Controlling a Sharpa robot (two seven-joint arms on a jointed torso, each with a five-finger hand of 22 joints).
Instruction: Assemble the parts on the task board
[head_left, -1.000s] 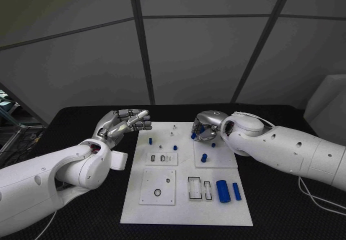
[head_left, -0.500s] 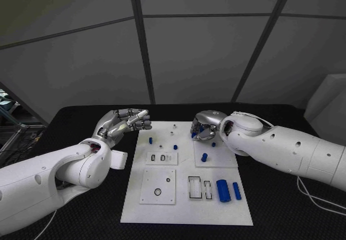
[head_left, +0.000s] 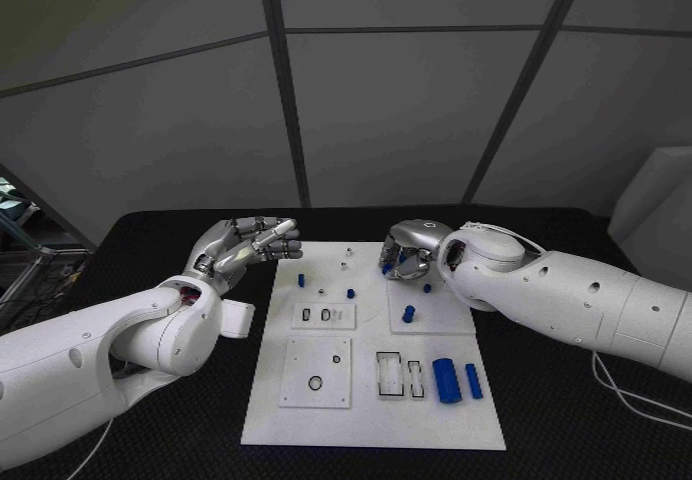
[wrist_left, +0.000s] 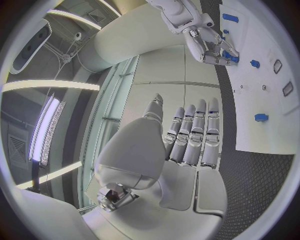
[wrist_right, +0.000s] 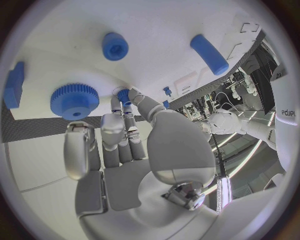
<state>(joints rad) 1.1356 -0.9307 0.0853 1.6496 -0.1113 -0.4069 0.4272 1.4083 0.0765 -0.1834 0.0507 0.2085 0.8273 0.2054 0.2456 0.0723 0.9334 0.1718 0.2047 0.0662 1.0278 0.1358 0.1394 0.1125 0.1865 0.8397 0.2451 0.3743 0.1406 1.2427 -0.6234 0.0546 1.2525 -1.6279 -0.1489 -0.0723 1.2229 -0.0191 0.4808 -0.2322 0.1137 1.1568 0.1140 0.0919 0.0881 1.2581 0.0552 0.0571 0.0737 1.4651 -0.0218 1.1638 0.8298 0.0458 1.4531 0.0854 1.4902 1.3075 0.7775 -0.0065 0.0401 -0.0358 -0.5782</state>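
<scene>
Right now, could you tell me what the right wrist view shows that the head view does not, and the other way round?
The right wrist view alone makes out a blue gear on the board beside the right hand, whose fingertips pinch a small blue part. The head view alone shows the left hand raised beside the board, holding nothing, and two blue cylinders lying at the board's near right. Both show the white task board and the right hand over its far end.
</scene>
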